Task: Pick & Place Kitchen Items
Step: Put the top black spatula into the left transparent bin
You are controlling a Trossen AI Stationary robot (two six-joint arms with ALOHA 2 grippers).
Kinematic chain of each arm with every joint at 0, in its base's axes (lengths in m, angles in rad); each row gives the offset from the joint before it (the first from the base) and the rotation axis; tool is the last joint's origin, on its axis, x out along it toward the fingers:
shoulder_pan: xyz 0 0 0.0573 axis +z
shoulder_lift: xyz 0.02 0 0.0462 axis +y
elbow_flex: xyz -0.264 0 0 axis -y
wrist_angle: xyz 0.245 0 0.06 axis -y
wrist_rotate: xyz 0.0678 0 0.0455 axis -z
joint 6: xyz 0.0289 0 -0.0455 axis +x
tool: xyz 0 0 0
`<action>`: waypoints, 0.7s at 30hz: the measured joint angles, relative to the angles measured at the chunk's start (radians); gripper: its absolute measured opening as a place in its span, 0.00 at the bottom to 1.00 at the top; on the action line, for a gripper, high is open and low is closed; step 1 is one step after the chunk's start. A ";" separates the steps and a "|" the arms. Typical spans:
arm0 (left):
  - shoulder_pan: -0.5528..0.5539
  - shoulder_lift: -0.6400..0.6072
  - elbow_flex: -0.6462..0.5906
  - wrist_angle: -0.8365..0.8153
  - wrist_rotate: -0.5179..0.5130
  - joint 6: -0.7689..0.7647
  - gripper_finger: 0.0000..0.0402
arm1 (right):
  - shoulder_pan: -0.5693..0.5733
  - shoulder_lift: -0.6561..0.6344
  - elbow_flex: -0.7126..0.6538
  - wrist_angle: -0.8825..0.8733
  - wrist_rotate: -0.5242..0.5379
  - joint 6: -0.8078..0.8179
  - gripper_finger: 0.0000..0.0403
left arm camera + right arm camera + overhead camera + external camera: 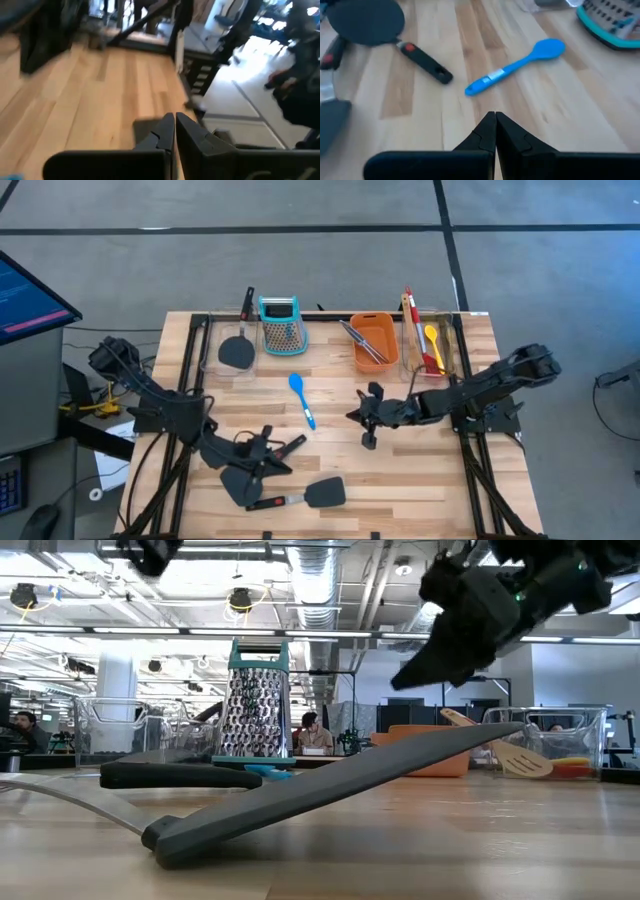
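Note:
A blue spoon lies flat on the wooden table, mid-table. Two black spatulas lie near the front edge: a round-headed one and a square-headed one. A third black spatula lies in a clear bin at the far left. Silver tongs rest in the orange tub. A wooden turner with red and yellow spoons sits in a clear bin at the far right. My left gripper hovers shut above the round spatula's handle. My right gripper hovers shut right of the blue spoon.
A teal-topped metal grater stands at the far edge between the left bin and the orange tub. The dark table frame runs along both sides. Bare wood lies between the blue spoon and the near spatulas.

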 joint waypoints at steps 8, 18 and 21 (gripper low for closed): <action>-0.027 0.013 0.204 -0.255 -0.057 0.105 0.00 | 0.006 0.128 0.003 0.314 -0.003 -0.003 0.00; -0.027 0.019 0.246 -0.692 -0.072 -0.292 0.00 | 0.062 0.064 0.017 0.292 -0.054 -0.064 0.00; -0.014 0.028 0.246 -0.720 0.014 -0.363 0.00 | 0.082 0.060 0.017 0.259 -0.058 -0.065 0.00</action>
